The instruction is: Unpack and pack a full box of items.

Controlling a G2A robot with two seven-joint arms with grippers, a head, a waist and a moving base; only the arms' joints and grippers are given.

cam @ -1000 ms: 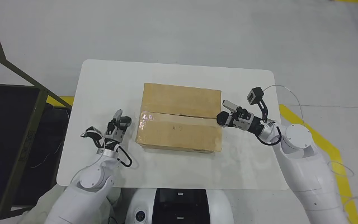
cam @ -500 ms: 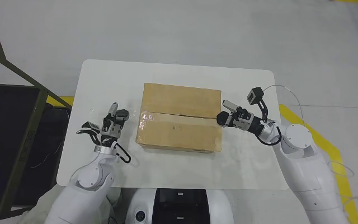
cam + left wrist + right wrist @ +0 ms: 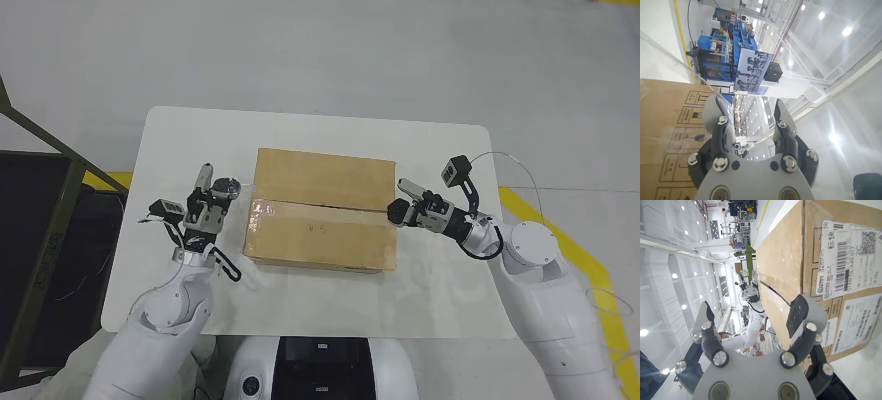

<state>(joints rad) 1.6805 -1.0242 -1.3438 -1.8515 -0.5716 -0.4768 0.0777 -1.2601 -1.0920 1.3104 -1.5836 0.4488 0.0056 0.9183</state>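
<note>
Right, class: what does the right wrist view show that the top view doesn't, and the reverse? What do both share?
Right wrist alone: the printed labels on the box's end face. Top alone: the box's whole top and all four edges of the table. Both: the box, the seam between its flaps, the open right hand at one end and the left hand at the other.

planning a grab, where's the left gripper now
In the top view the left gripper sits at the left end of the cardboard box, over the table.
</note>
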